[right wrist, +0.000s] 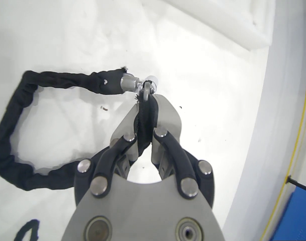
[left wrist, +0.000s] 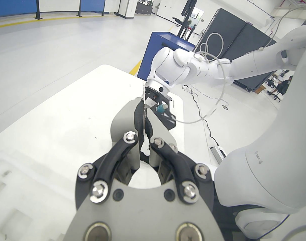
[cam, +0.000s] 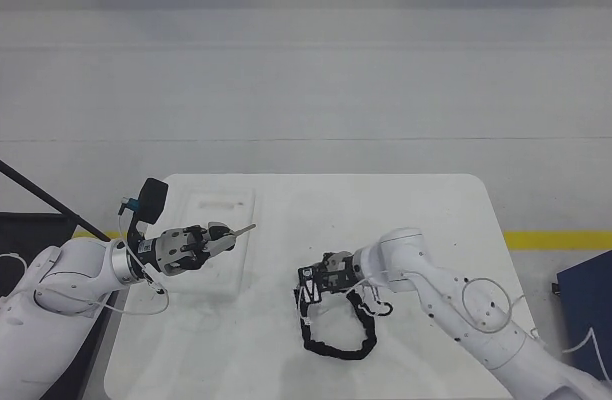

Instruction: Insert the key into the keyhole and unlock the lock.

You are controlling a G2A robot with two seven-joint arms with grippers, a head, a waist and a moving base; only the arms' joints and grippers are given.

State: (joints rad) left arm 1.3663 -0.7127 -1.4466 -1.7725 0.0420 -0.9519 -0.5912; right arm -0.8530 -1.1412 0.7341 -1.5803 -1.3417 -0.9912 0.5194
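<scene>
My left gripper [cam: 218, 241] is shut on the key [cam: 244, 231], whose metal blade sticks out toward the table's middle. The left wrist view shows the blade edge-on [left wrist: 143, 101] between the pads of that gripper [left wrist: 143, 116]. The lock is a chain in a black fabric sleeve [cam: 336, 338], lying as a loop on the table. My right gripper [cam: 311, 281] is shut on the black-sleeved end of the chain, with the lock's silver cylinder just beyond the fingertips. That gripper [right wrist: 145, 101] sits low, a little above the table. The key is held above the foam tray, left of the lock and apart from it.
A white foam tray [cam: 226, 200] with shallow recesses lies on the left part of the white table [cam: 416, 220], under my left gripper. The tray's edge [right wrist: 218, 13] shows beyond the lock. A black panel stands off the table's left edge.
</scene>
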